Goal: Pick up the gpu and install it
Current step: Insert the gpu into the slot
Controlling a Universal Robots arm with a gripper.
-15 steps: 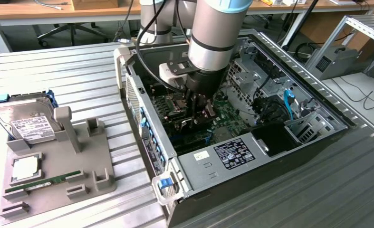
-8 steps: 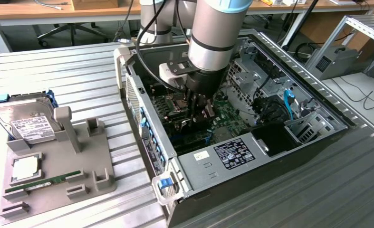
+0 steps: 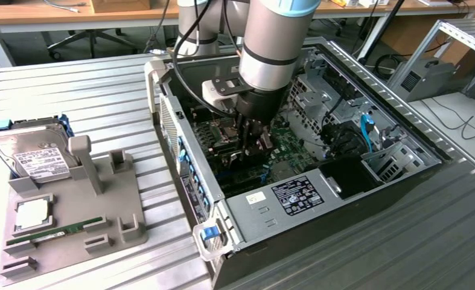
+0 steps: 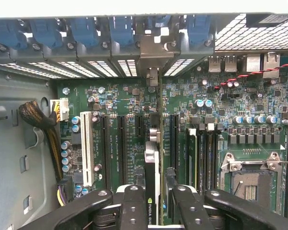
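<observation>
Claw [image 4: 156, 203] is down inside the open PC case [image 3: 302, 199], closed on the gpu [image 4: 154, 158], one finger [image 4: 134, 206] on each flat side. The card stands edge-on over the motherboard [image 4: 120, 96], running along a long slot between the other black slots [image 4: 105, 143], its bracket [image 4: 153, 57] up against the rear slot openings under the blue latches [image 4: 84, 28]. Can't tell if the edge connector is fully seated or just resting on the slot. Risks: a slightly tilted card would jam or ride on the slot lip; pressing then could stress the board; the bracket could catch on the rear frame instead of sliding into its opening. The grip is near the end far from the bracket, so the card could pivot if pushed unevenly. Room is tight: neighbouring slots lie just beside the card on both sides, RAM slots [image 4: 204, 153] and CPU socket [image 4: 249, 182] near one side, a cable bundle [image 4: 43, 124] by the case wall on the other. The arm [image 3: 273, 54] enters from above; case walls and drive cage [image 3: 382, 157] box it in, so only straight up is free. On the surface outside, the grey tray [image 3: 124, 232] near the left edge in the exterior view carries the hard drive [image 3: 32, 154] and memory stick [image 3: 56, 231], well apart from the case.
</observation>
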